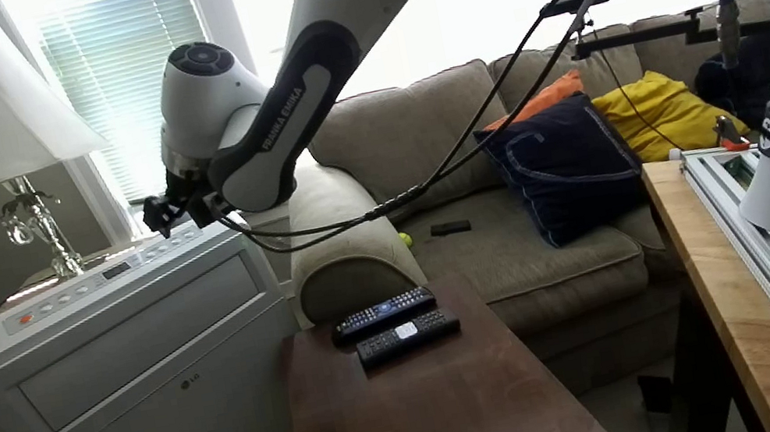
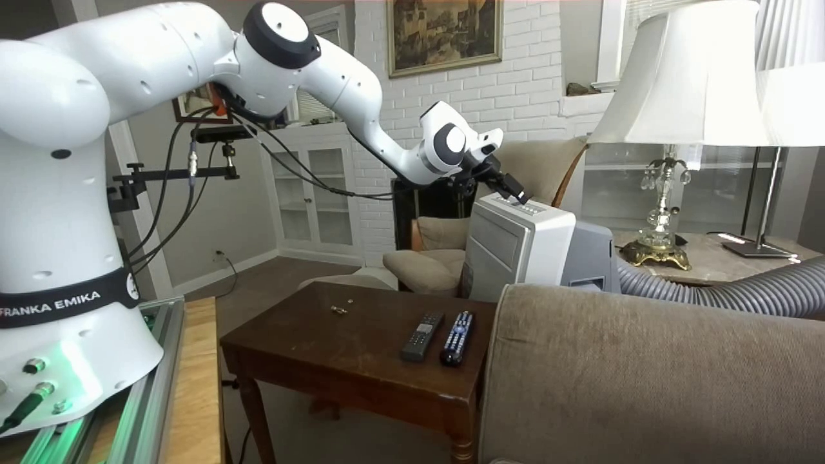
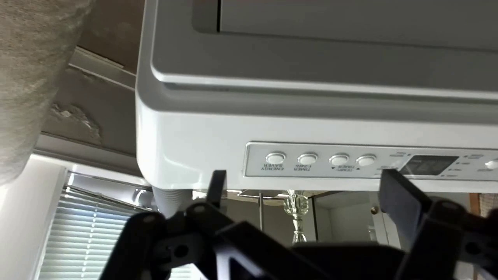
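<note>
Facing the button panel (image 3: 377,165) atop the portable air conditioner (image 1: 225,387), which stands beside the brown table (image 1: 422,423); gripper (image 3: 303,182) released, fingers (image 3: 400,202) spread wide, nothing between them; they sit very near the panel, contact can't be told from here; I'd move slowly and square to the panel; judge height from an exterior view, since the wrist view flattens depth; spread fingers could nudge stray buttons (image 3: 339,159), so allow margin either side; watch the arm's cables (image 1: 391,204) too.
</note>
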Robot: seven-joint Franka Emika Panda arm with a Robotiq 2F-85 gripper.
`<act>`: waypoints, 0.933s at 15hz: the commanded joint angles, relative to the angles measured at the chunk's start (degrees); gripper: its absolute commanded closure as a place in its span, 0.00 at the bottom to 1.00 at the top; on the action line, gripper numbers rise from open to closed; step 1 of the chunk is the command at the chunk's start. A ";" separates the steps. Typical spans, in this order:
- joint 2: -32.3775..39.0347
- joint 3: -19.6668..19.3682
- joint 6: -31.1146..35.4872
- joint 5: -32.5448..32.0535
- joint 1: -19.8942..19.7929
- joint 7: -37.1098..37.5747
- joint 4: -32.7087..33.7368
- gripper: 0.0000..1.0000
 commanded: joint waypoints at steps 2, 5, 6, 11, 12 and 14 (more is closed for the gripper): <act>9.77 -0.68 -5.82 -1.72 -4.20 7.86 16.29 0.28; 13.34 -2.45 -7.95 -0.07 -5.20 9.53 23.34 0.49; 14.10 -2.98 -8.44 -0.17 -5.56 10.16 25.17 0.55; 16.57 -5.69 -11.50 -0.51 -6.86 13.29 31.18 0.92; 17.06 -6.17 -12.04 -0.56 -7.14 13.77 31.89 0.98; 16.80 -4.22 -12.75 -5.12 -8.78 16.14 32.78 1.00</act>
